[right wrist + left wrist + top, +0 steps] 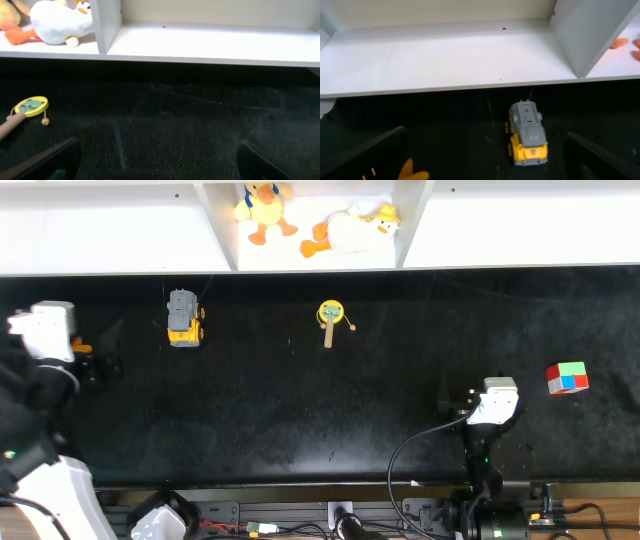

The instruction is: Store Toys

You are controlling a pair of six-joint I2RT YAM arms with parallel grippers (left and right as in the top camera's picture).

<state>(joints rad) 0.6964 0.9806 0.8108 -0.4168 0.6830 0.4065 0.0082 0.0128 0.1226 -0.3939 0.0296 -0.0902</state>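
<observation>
A black desk fills the top view, with a white shelf along its upper edge. A yellow duck and a white duck sit in the shelf's middle box. The toy truck stands upper left, the little rattle near the middle, and the colored cube far right. The left claw and the right claw are both released, holding nothing.

a: what am i seeing on the truck?
b: i read it as hard plastic, smooth, slightly shiny. the tabletop looks matt black, scuffed and speckled.
a: and the shelf?
b: smooth white board, low sheen. the white duck i take for soft fuzzy cloth; the rattle has a bare wood handle.
</observation>
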